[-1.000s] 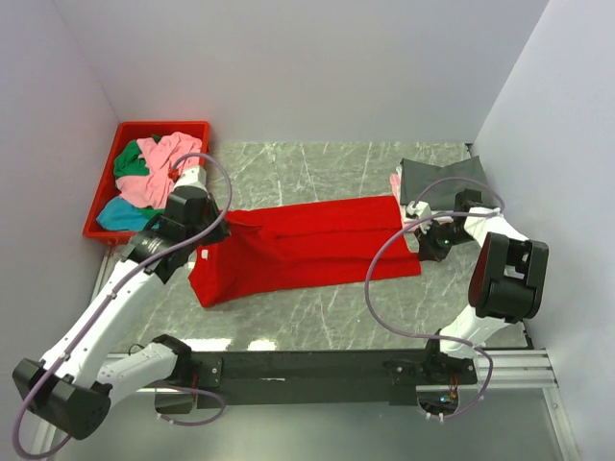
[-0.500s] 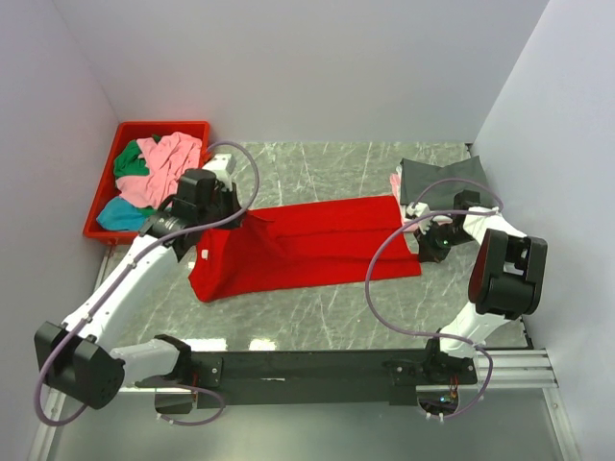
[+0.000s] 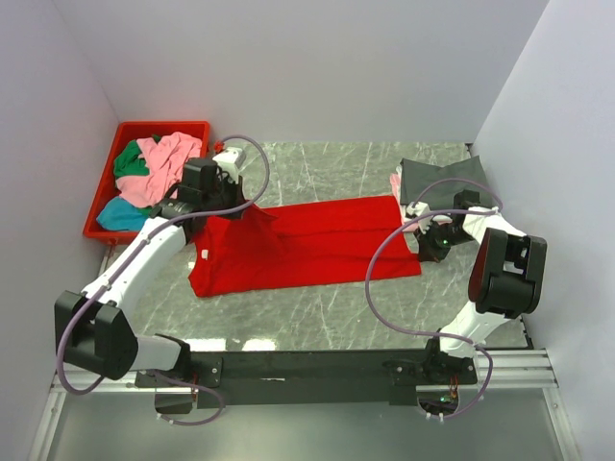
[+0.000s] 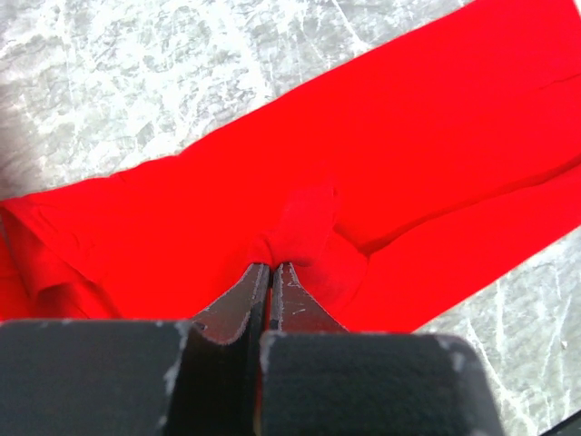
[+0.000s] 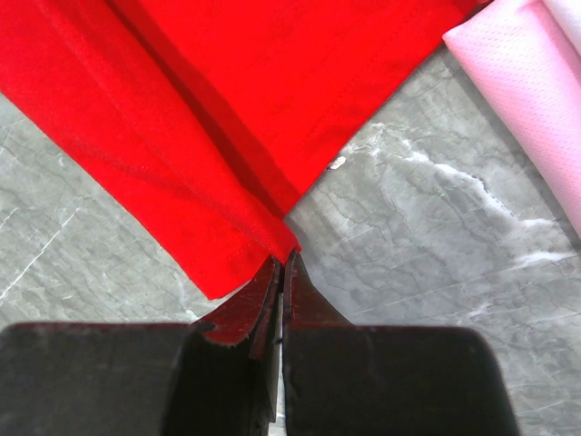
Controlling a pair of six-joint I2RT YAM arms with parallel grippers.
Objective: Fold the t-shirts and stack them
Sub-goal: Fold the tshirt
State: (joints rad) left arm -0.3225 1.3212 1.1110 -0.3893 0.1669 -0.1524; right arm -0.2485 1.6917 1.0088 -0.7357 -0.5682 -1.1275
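A large bright red t-shirt [image 3: 307, 245] lies spread lengthwise across the marble table. My left gripper [image 3: 231, 211] is shut on a bunched fold of it near its far left end, and the cloth rises to the jaws; the pinch shows in the left wrist view [image 4: 272, 265]. My right gripper [image 3: 424, 248] is shut on the shirt's right hem, low at the table; the right wrist view [image 5: 283, 259] shows the jaws closed on the hem's corner. A folded dark grey t-shirt [image 3: 442, 178] lies at the back right on a pink one [image 5: 536, 82].
A rigid red bin [image 3: 108, 182] at the back left holds crumpled pink [image 3: 163, 163], green [image 3: 130, 161] and teal [image 3: 120, 216] t-shirts. Walls close in on the left, back and right. Purple cables loop over both arms.
My left gripper has moved right and toward the back, drawing the shirt's left end with it and lifting a fold. The right gripper has stayed in place on the hem.
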